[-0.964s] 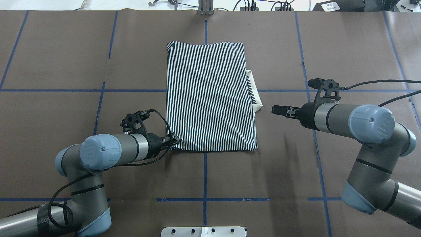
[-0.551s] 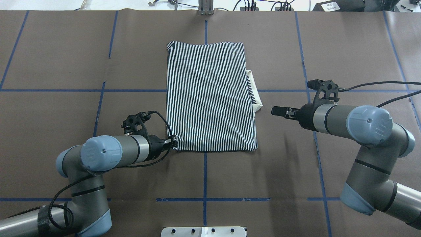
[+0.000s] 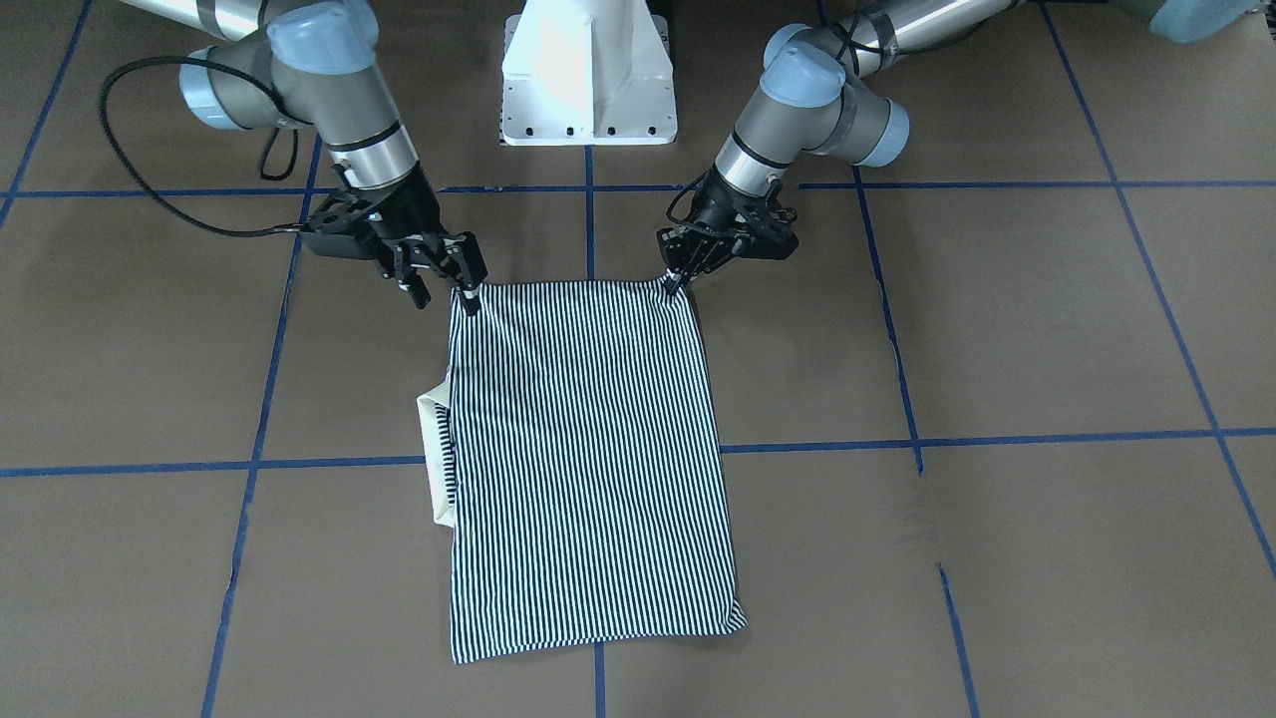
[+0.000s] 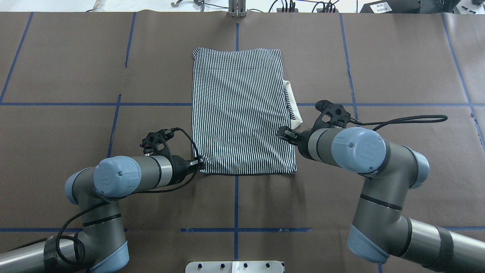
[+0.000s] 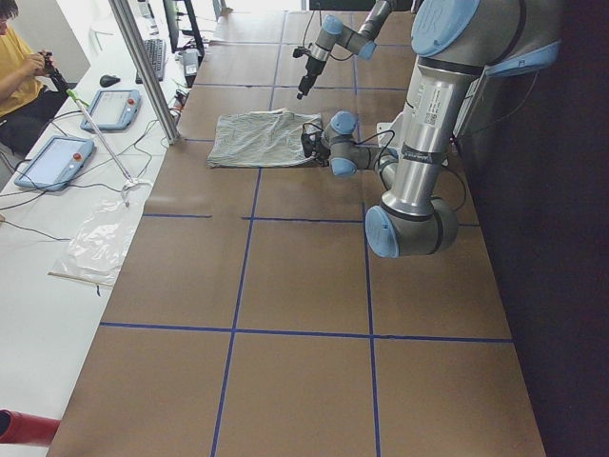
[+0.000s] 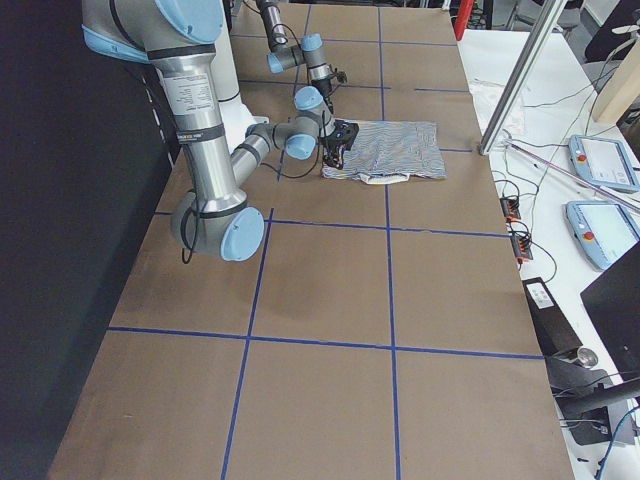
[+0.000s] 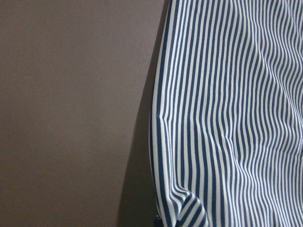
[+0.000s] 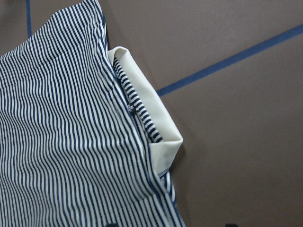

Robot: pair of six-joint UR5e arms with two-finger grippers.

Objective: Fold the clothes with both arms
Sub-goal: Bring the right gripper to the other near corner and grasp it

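Observation:
The striped polo shirt lies folded into a rectangle in the middle of the table, with its cream collar sticking out at the right edge. My left gripper is shut on the shirt's near-left corner, which puckers up in the left wrist view. It also shows in the front view. My right gripper is open, one finger at the near-right corner. In the overhead view, my right gripper hangs over the right edge below the collar. The right wrist view shows the collar from above.
The white pedestal base stands at the near table edge between the arms. Blue tape lines cross the brown table cover. In the left side view, an operator sits beyond the far edge with tablets and a metal post.
My right arm has swung in from the right to the shirt's right edge. My left gripper has stayed at the near-left corner, closing on the cloth.

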